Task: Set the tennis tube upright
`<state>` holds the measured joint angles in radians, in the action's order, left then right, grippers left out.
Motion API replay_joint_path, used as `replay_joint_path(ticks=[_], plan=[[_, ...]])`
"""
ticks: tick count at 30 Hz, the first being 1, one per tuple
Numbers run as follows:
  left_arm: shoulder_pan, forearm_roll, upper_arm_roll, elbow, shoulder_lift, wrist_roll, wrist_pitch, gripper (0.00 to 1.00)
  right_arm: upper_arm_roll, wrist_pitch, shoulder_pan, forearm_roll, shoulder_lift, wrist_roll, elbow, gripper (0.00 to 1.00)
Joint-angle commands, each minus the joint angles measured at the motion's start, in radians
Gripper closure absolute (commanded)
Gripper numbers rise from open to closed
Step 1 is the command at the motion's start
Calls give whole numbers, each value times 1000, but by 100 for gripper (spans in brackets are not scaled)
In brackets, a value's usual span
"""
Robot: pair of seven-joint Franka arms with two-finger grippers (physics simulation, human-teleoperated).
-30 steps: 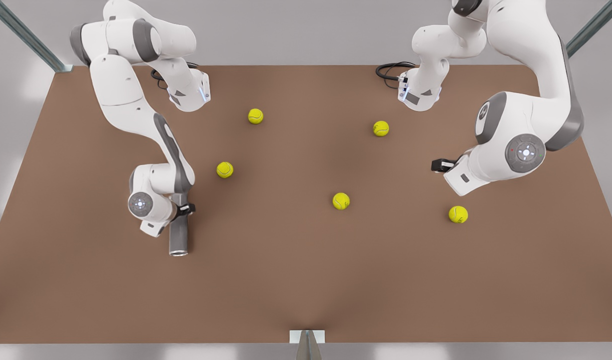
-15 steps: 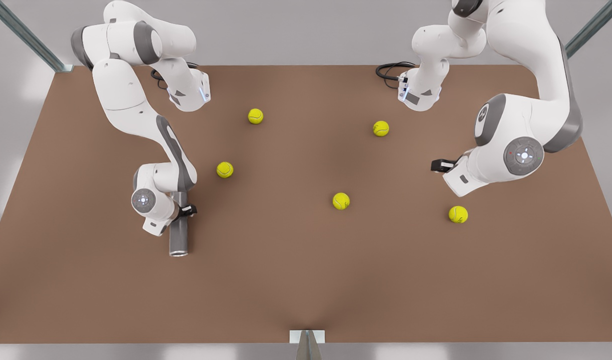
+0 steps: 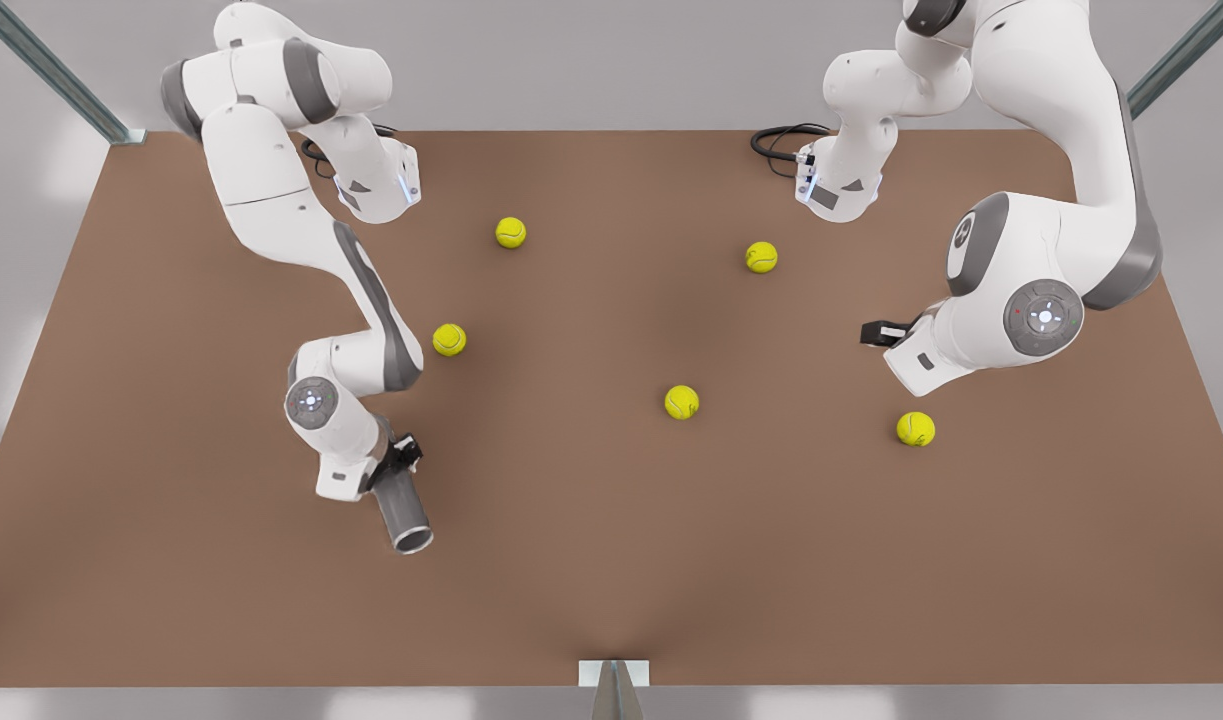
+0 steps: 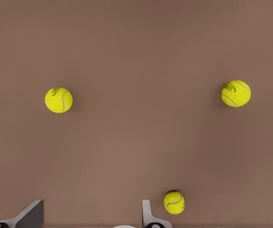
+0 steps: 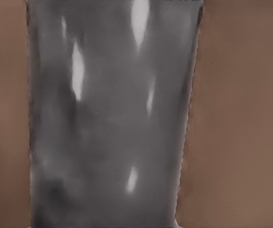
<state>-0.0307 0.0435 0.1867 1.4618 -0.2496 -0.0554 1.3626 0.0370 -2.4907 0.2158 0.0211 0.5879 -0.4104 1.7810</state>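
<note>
Right pincer (image 3: pixel 399 462) clenched round dark grey metallic tennis tube (image 3: pixel 403 507), tube tilted, open rim raised off brown desk (image 3: pixel 611 560). Upright not yet reached. Left pincer (image 3: pixel 879 332) released, waiting well apart from tube.

front view high overhead; wrist views downward, right's close on tennis tube (image 5: pixel 112 114)

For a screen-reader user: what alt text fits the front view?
The right gripper, on the front view's left, grips the tilted grey tennis tube over a brown table. Five tennis balls lie scattered; the left gripper waits opposite.
</note>
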Motion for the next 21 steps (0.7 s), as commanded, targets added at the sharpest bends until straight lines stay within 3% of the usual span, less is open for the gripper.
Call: replay_joint_path(ticks=[1, 5, 10, 12, 21], plan=[[0, 1, 0, -1, 1, 2, 0, 0, 3, -36, 66, 14, 10, -490, -20, 27], [3, 3, 0, -1, 0, 3, 3, 0, 1, -157, 192, 59, 52, -626, -25, 28], [6, -1, 0, 0, -7, 3, 7, 0, -3, -165, 309, 144, 58, -654, -146, 27], [6, -1, 0, 0, -11, 3, 6, 0, -5, -166, 320, 168, 79, -723, -232, 27], [6, 1, -4, -3, -20, 3, 4, 0, -8, -197, 402, 157, 230, -685, -328, 27]])
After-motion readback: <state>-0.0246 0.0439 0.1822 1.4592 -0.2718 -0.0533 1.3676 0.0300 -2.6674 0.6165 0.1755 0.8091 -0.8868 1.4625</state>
